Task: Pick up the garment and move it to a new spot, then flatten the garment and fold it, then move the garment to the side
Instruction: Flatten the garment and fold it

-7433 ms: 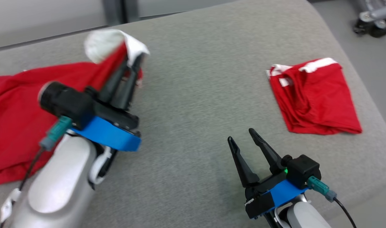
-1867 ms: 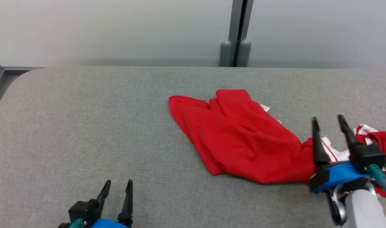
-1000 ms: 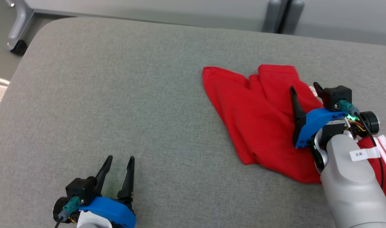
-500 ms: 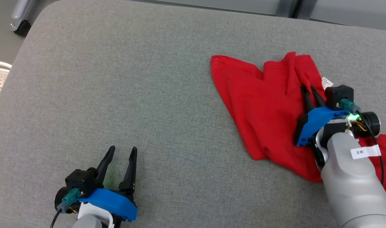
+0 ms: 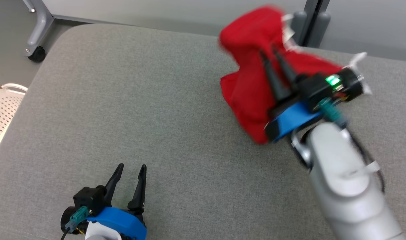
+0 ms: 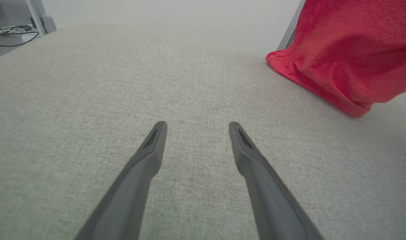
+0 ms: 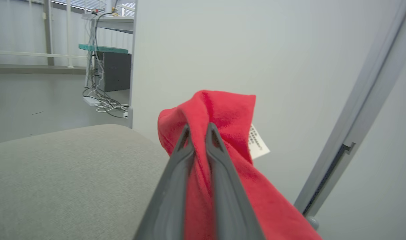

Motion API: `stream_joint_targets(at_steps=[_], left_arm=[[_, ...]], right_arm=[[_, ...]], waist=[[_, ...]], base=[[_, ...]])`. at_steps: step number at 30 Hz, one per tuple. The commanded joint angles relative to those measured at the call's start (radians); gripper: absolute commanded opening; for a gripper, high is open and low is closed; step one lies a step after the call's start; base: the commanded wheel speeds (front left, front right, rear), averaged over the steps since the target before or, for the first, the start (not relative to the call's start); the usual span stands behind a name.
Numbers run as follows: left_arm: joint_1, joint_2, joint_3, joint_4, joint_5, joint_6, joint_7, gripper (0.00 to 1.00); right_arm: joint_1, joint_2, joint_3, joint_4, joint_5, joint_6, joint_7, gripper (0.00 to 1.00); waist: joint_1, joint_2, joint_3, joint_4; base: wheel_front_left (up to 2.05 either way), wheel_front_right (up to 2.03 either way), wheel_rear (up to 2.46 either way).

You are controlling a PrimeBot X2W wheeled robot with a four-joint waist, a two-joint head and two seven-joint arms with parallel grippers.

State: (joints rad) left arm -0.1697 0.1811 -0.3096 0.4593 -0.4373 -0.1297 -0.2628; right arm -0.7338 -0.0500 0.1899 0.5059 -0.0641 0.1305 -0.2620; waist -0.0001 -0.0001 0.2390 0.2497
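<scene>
The garment (image 5: pixel 253 83) is red with a white label. My right gripper (image 5: pixel 269 51) is shut on a fold of it and holds it lifted above the grey padded table (image 5: pixel 139 100), its lower part draping down to the surface. The right wrist view has the cloth (image 7: pixel 219 113) pinched between the fingers (image 7: pixel 176 156), with the label (image 7: pixel 258 145) hanging beside them. My left gripper (image 5: pixel 131 168) rests open near the front left with nothing between its fingers. From the left wrist the garment (image 6: pixel 346 53) hangs at the upper right, well apart from that gripper (image 6: pixel 196 125).
A white perforated basket (image 5: pixel 1 113) sits off the table's left edge. A wheeled grey stand leg (image 5: pixel 36 31) is on the floor at the far left. A grey post (image 5: pixel 309 23) stands behind the table against the pale wall.
My right gripper closed on the red garment and lifted it up and away from the table. The head camera has shifted. The left gripper has opened and moved lower.
</scene>
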Motion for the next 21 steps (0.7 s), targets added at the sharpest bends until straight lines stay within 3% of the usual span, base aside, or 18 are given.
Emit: stream_joint_targets(at_steps=[1,2,3,4,8,11,21], left_arm=[[0.014,-0.004,0.002,0.006,0.008,-0.002,-0.003,1.0],[0.02,-0.006,0.005,0.009,0.01,-0.002,-0.003,1.0],[0.026,-0.008,0.008,0.012,0.013,-0.002,-0.003,1.0],[0.032,-0.01,0.01,0.014,0.015,-0.002,-0.002,1.0],[0.048,-0.014,0.027,0.021,0.025,-0.002,-0.003,1.0],[0.059,-0.017,0.042,0.017,0.031,-0.002,-0.003,1.0],[-0.042,-0.006,0.086,-0.04,0.01,-0.002,-0.003,1.0]], right_arm=[[0.058,-0.002,0.08,-0.022,-0.004,0.0,-0.003,0.11],[0.09,-0.003,0.124,-0.018,0.006,0.0,-0.003,0.36],[0.121,-0.003,0.159,-0.009,0.027,0.0,-0.003,0.51],[0.153,-0.004,0.207,0.005,0.051,0.0,-0.003,1.0],[0.247,-0.004,0.362,0.062,0.144,0.0,-0.003,1.0],[0.295,-0.004,0.424,0.081,0.194,0.0,-0.003,1.0],[0.347,-0.003,0.295,0.056,0.203,0.0,-0.003,1.0]], waist=[[0.0001,0.0001,-0.025,0.0],[0.0001,0.0001,-0.035,0.002],[0.0001,0.0001,-0.042,0.004],[0.0001,0.0001,-0.05,0.005],[0.0001,0.0001,-0.068,-0.003],[0.0001,0.0001,-0.074,-0.022],[0.0001,0.0001,-0.063,-0.131]], base=[[0.0,0.0,0.0],[0.0,0.0,0.0],[0.0,0.0,0.0],[0.0,0.0,0.0],[0.0,0.0,0.0],[0.0,0.0,0.0],[0.0,0.0,0.0]])
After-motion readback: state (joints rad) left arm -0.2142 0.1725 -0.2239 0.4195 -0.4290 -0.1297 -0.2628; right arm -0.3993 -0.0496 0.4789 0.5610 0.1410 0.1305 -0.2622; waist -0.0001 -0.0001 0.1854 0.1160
